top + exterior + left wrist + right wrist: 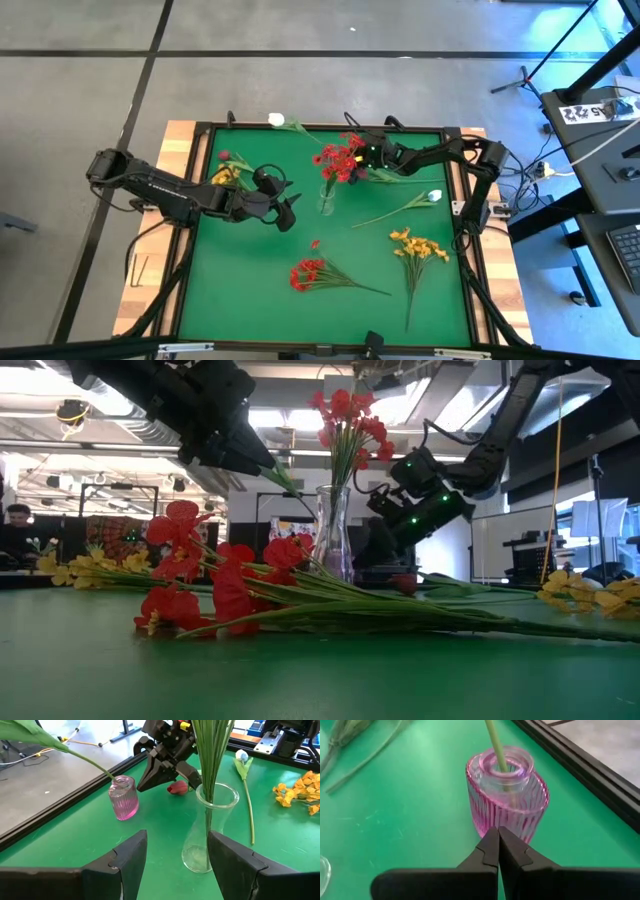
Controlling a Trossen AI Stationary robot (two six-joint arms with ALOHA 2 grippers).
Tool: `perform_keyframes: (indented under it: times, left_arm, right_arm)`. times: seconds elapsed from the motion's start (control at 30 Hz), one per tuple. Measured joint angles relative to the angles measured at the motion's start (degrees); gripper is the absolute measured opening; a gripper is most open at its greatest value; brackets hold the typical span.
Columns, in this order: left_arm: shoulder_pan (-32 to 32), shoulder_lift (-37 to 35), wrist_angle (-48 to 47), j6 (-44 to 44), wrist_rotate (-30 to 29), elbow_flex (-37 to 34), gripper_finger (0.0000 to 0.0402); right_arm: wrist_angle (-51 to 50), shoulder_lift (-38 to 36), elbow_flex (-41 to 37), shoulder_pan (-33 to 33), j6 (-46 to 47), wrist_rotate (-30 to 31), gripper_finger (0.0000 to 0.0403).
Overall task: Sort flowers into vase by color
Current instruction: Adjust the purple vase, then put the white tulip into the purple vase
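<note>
Grey floor (pixel 300 30) with dark seams, a desk (pixel 600 150) at right, bright ceiling lights (pixel 120 405) beyond

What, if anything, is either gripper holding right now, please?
Nothing. The left gripper is open before the clear vase; the right gripper is shut and empty beside the pink vase.

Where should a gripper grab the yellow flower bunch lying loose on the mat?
Probably the bare stem of the yellow flower bunch, below the blooms, coming straight down with fingers across it. It lies flat and apart from other flowers, and the thin stem suits a narrow pinch.
</note>
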Motion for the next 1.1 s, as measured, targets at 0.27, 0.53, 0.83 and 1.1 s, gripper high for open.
perform_keyframes:
  times: [0.27, 0.53, 0.83, 1.1]
  left_arm:
    - [0.0, 0.0, -0.2, 0.0, -0.1, 0.0, 0.0203]
    - [-0.3, 0.0, -0.4, -0.1, -0.1, 0.0, 0.0203]
    - [-0.5, 0.0, -0.4, -0.1, 0.0, 0.0, 0.0203]
    - [-0.5, 0.0, -0.4, -0.4, 0.0, 0.0, 0.0203]
  right_arm:
    - [-15.9, -7.2, 0.0, 0.0, -2.4, 7.2, 0.0]
    - [-34.6, -20.8, 0.0, 0.0, -4.3, 15.5, 0.0]
    - [-55.0, -35.9, 0.0, 2.6, 2.5, 12.0, 0.0017]
    - [-71.3, -41.1, 0.0, 13.3, 9.4, 8.3, 0.0067]
